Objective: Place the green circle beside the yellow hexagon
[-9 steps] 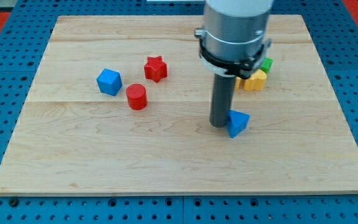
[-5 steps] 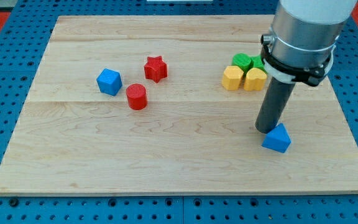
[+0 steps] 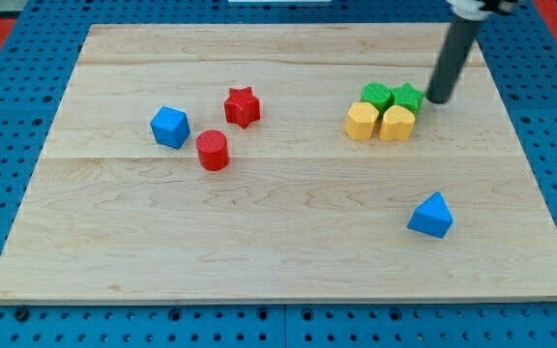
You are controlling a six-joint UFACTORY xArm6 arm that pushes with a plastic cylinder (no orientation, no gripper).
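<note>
**Standing at the green cluster's right edge**

Resting on the pale wooden board [image 3: 288, 261], my tip [image 3: 438, 100] sits just right of a green star-like block [image 3: 409, 97]; whether they touch I cannot tell. I end in a bare dark rod, so nothing spreads or pinches. The green circle block [image 3: 377, 95] lies left of that star, touching the far side of the yellow hexagon block [image 3: 362, 122], with a second yellow block [image 3: 396, 123] beside it. A blue triangular block [image 3: 430, 215] lies nearer, well apart. Far left sit a red star [image 3: 243, 105], red cylinder [image 3: 212, 150] and blue cube [image 3: 169, 127].
</note>
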